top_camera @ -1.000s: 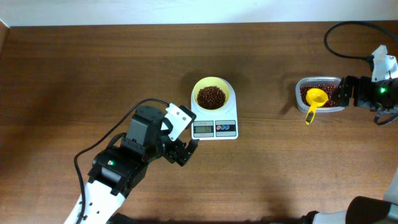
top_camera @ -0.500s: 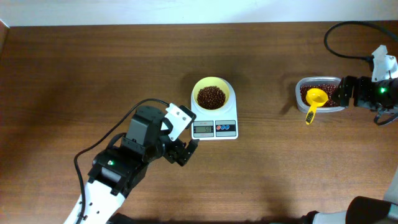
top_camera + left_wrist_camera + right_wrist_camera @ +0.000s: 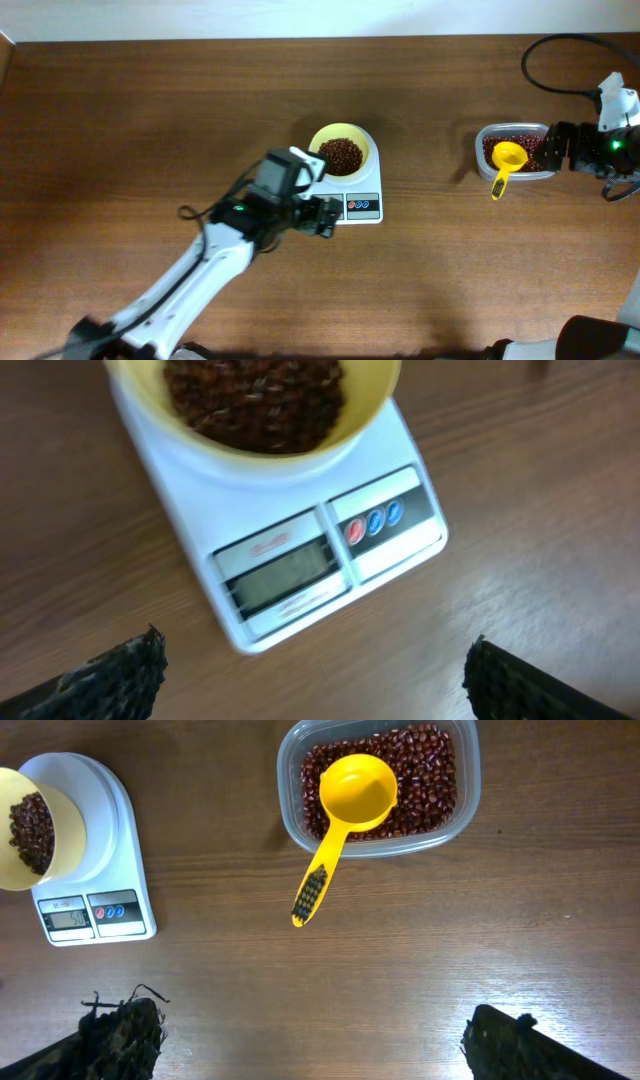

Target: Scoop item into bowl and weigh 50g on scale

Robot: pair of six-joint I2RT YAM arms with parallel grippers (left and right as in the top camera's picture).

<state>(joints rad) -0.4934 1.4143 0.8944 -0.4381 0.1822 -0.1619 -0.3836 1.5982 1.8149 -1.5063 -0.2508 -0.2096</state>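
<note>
Both the left fingers (image 3: 115, 672), held over the scale (image 3: 290, 575) bearing the bean-filled bowl (image 3: 372, 405), and the right fingers (image 3: 120, 1035) are spread wide, empty.

Brown wood-grain bench (image 3: 150, 110). Clear rounded-rectangle plastic container (image 3: 380, 846) stood toward the right end. Yellow scoop (image 3: 338, 828) lay with its cup inside the container. Its handle sloped out over the rim, and the dark-ribbed end sat over bare wood. Black cable (image 3: 524, 62) looped from the right arm above the bench.
</note>
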